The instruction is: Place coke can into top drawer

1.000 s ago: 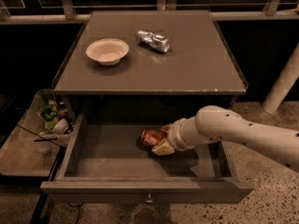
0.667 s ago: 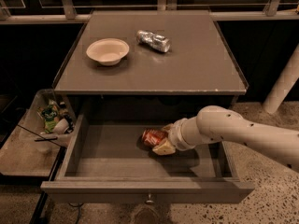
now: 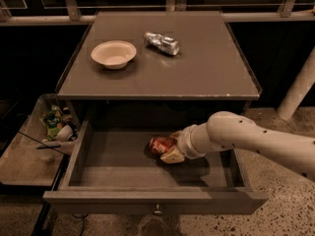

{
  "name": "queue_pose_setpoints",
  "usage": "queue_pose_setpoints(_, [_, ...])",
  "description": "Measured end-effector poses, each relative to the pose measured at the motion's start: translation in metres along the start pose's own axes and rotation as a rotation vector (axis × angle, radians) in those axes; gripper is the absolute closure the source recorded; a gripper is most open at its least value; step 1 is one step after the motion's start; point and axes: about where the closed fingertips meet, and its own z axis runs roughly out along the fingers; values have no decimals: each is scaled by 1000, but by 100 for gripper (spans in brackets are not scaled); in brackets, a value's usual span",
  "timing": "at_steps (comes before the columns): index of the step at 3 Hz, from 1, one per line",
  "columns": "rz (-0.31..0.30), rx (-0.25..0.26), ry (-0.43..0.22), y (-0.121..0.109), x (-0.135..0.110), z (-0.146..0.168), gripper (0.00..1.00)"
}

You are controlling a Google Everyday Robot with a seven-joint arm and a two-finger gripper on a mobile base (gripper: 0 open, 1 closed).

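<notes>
The top drawer [image 3: 123,200] stands pulled open under the cabinet top, its flat front panel and small metal knob [image 3: 157,211] toward me. The red coke can [image 3: 160,144] lies on its side on the drawer floor, right of the middle. My gripper [image 3: 170,148] reaches into the drawer from the right on the white arm [image 3: 246,139]. Its pale fingers [image 3: 173,156] sit on either side of the can's right end and are opening around it.
On the cabinet top stand a white bowl [image 3: 113,54] at the left and a crinkled silver can [image 3: 161,43] near the back middle. A low tray [image 3: 29,159] with snack packets [image 3: 53,123] sits left of the drawer. A white post [image 3: 298,90] stands at right.
The fingers have begun to open; the gripper and can stay in the same spot in the drawer.
</notes>
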Motion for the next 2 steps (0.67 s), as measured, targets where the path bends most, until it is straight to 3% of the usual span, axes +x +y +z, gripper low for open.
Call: queue_pose_setpoints(2, [0, 0, 0, 0, 0, 0, 7])
